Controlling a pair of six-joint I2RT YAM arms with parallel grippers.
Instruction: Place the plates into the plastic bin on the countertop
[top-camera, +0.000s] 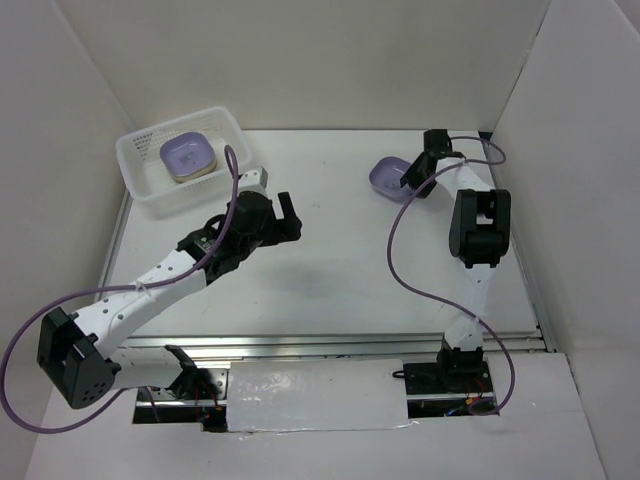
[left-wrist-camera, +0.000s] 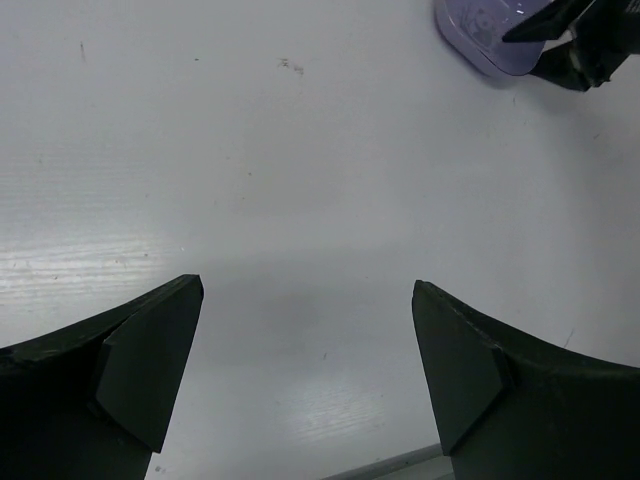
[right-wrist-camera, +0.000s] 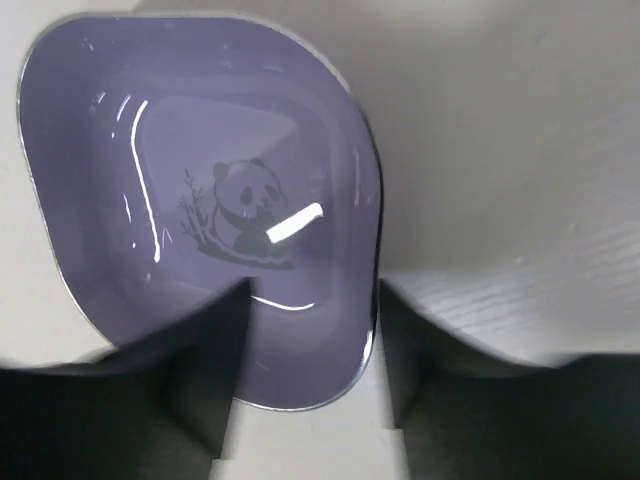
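The plate (top-camera: 388, 176) lies toward the countertop's (top-camera: 330, 285) far right corner, its right rim straddled by the right gripper (right-wrist-camera: 312, 300), narrowed but unclamped; the bin (top-camera: 135, 165) stands far left, beside the wide-open left gripper (left-wrist-camera: 306, 288)

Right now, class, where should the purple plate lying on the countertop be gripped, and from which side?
Grip the purple plate by its upturned rim on the side facing the right gripper, coming down from above with one finger inside the dish and one outside. It lies flat on the countertop, so probably only that thin raised rim offers a hold.
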